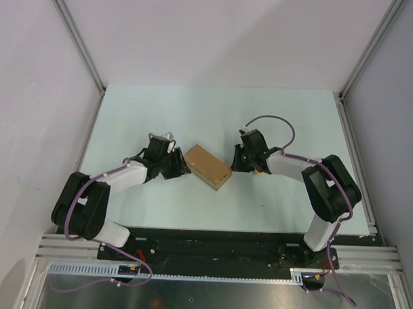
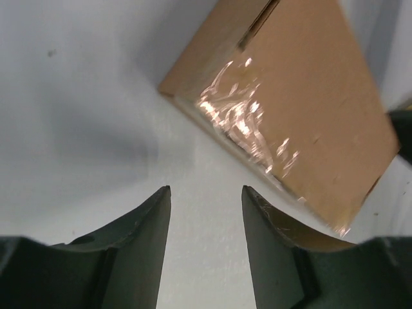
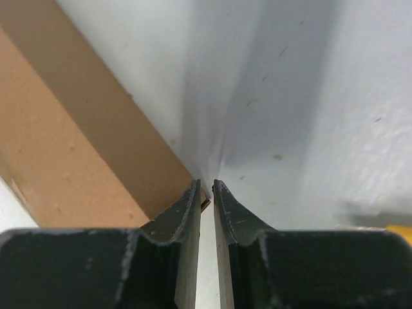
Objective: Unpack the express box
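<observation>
The express box (image 1: 208,167) is a flat brown carton lying closed on the pale table between my two grippers. My left gripper (image 1: 181,166) is open and empty at the box's left end. In the left wrist view the box (image 2: 290,96) lies just ahead and right of the gripper (image 2: 206,190), with shiny clear tape along its near edge. My right gripper (image 1: 233,162) is at the box's right end. In the right wrist view its gripper (image 3: 206,187) has jaws closed to a thin slit beside the box's side wall (image 3: 96,141), and a box corner shows at the tips.
The pale table (image 1: 215,114) ends at metal frame rails on both sides and white walls behind. A small yellow bit (image 3: 399,227) shows at the right edge of the right wrist view, and I cannot tell what it is.
</observation>
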Motion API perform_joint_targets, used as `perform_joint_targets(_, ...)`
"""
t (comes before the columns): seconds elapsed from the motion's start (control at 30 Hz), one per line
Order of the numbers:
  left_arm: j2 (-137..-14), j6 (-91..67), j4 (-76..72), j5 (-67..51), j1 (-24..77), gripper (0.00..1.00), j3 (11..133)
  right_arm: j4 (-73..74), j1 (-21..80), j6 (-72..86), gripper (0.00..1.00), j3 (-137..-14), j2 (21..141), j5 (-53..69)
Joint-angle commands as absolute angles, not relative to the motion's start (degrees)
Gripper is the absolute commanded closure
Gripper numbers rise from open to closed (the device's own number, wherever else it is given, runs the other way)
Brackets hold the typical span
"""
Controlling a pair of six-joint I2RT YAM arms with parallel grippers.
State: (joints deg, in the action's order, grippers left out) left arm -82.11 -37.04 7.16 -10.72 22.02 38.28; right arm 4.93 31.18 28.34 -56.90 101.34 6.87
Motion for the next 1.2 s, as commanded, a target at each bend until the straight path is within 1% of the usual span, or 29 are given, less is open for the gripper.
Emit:
perform_joint_targets(0.0, -83.93, -38.15, 3.78, -9.41, 22.50, 0.47, 42.89, 11.15, 34.62, 27.76, 0.82, -58.62, 95.99, 4.76)
perform_joint_targets(0.07, -83.76, -37.97, 3.78, -8.01, 22.50, 0.47, 42.80, 14.57, 35.24, 28.65, 0.82, -58.62, 95.19, 3.17)
perform_joint_targets(0.1, -83.41, -38.06, 4.13, -6.08, 22.41, 0.48, 42.63, 16.07, 35.42, 30.22, 0.82, -58.62, 94.23, 0.47)
perform_joint_targets(0.17, -81.92, -38.76, 4.39, -3.53, 22.41, 0.48, 41.23, 19.93, 35.07, 31.72, 0.79, -58.62, 93.17, -2.70)
perform_joint_targets(0.2, -81.39, -39.37, 5.00, -1.17, 22.41, 0.48, 40.79, 21.34, 34.72, 32.51, 0.78, -58.62, 91.95, -6.20)
perform_joint_targets(0.27, -79.55, -39.73, 5.97, -0.09, 22.41, 0.49, 39.73, 26.24, 33.40, 36.98, 0.71, -58.62, 90.18, -10.17)
perform_joint_targets(0.33, -77.01, -39.81, 6.85, 2.63, 22.41, 0.48, 39.29, 29.52, 31.48, 41.63, 0.61, -58.62, 87.91, -15.10)
perform_joint_targets(0.4, -74.98, -39.55, 7.29, 3.51, 22.41, 0.46, 39.03, 33.82, 30.15, 45.16, 0.57, -58.54, 86.67, -18.96)
perform_joint_targets(0.43, -73.84, -39.46, 7.38, 4.39, 22.41, 0.44, 38.85, 35.06, 29.36, 46.74, 0.46, -58.54, 85.70, -20.20)
perform_joint_targets(0.47, -71.74, -39.11, 7.47, 4.66, 22.41, 0.42, 38.85, 37.24, 28.14, 50.33, 0.41, -58.54, 85.26, -21.52)
perform_joint_targets(0.5, -70.67, -38.33, 7.38, 5.01, 22.50, 0.40, 38.93, 38.22, 27.26, 51.84, 0.39, -58.62, 84.91, -23.01)
perform_joint_targets(0.57, -68.57, -37.71, 7.47, 5.62, 22.50, 0.30, 39.11, 39.98, 24.28, 56.14, 0.31, -58.54, 84.38, -23.12)
perform_joint_targets(0.6, -67.08, -37.18, 7.47, 5.62, 22.41, 0.23, 39.20, 40.34, 23.21, 57.38, 0.29, -58.54, 84.20, -22.42)
perform_joint_targets(0.63, -66.54, -36.66, 7.47, 5.62, 22.33, 0.10, 39.98, 40.52, 22.33, 58.35, 0.26, -58.45, 84.29, -21.72)
perform_joint_targets(0.7, -65.49, -35.08, 7.56, 5.01, 21.89, 0.00, 40.78, 39.99, 19.97, 60.37, 0.25, -58.27, 84.99, -20.05)
perform_joint_targets(0.97, -61.35, -36.21, 7.38, 5.45, 16.62, 0.00, 41.92, 34.11, 15.82, 64.42, 0.26, -58.27, 89.56, -16.53)
perform_joint_targets(1.17, -58.98, -34.90, 7.29, 4.48, 14.86, 0.00, 41.75, 32.26, 14.76, 68.55, 0.28, -58.27, 92.81, -16.70)
